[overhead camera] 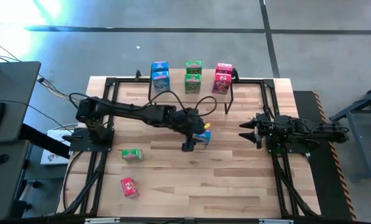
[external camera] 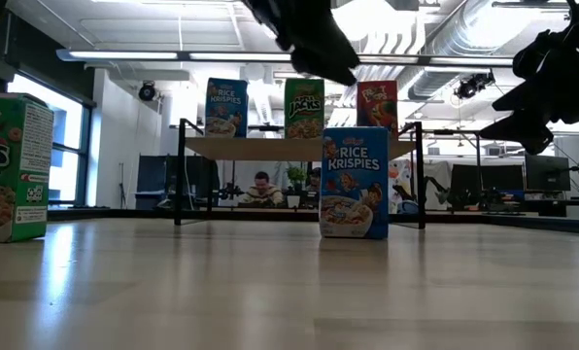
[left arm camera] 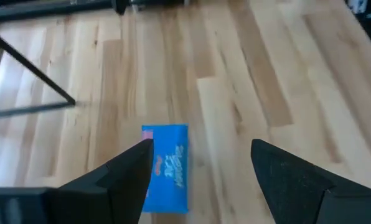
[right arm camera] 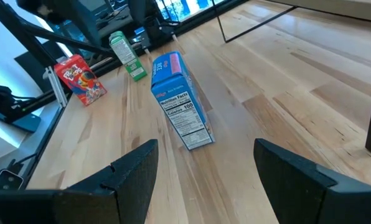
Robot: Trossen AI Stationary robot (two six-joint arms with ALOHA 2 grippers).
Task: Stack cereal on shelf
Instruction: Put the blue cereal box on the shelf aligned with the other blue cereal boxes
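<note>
A blue Rice Krispies box (external camera: 354, 183) stands upright on the wooden tabletop (overhead camera: 235, 168) near its middle, just in front of the shelf (overhead camera: 192, 93). The left gripper (overhead camera: 195, 142) hovers right above it with its fingers partly open on either side of the box top and nothing held. On the shelf stand six boxes in three pairs: two blue Rice Krispies boxes (overhead camera: 160, 74) at the left, two green Apple Jacks boxes (overhead camera: 193, 76) in the middle and two red boxes (overhead camera: 222, 77) at the right. The shelf's thin black legs (external camera: 182, 173) rise close behind the loose blue box. Well off to the left on the near part of the table, a green Apple Jacks box (overhead camera: 132, 155) and a red box (overhead camera: 129, 186) wait apart from each other. The right gripper (overhead camera: 246, 130) rests at the right side of the table, its fingers parted and empty, pointing toward the blue box with bare wood between.
</note>
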